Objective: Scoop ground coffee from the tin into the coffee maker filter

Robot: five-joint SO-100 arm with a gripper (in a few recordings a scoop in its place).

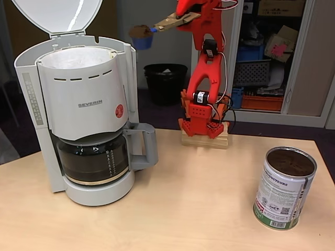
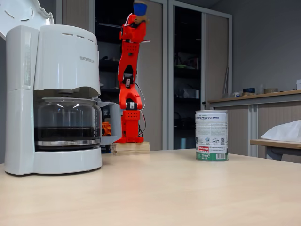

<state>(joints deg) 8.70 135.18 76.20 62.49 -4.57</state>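
Arm: red (image 1: 207, 68), raised high above its wooden base block (image 1: 205, 140) at the bench's far edge.
Pincer: (image 1: 180, 20) pinching a wooden handle, blue scoop (image 1: 142, 40) at its end; also seen topmost in a fixed view (image 2: 139, 8).
Ground coffee: heaped in the scoop (image 1: 140, 31), held in the air just right of the machine's top; more inside the tin (image 1: 291, 161).
Tin: upright (image 1: 284, 188) (image 2: 211, 135), lid off, right side of bench (image 1: 199, 209), well apart from machine.
Coffee maker filter: white paper (image 1: 76, 56) in the basket, lid (image 1: 56, 15) swung up.
Carafe: (image 1: 94, 159) seated under the basket.
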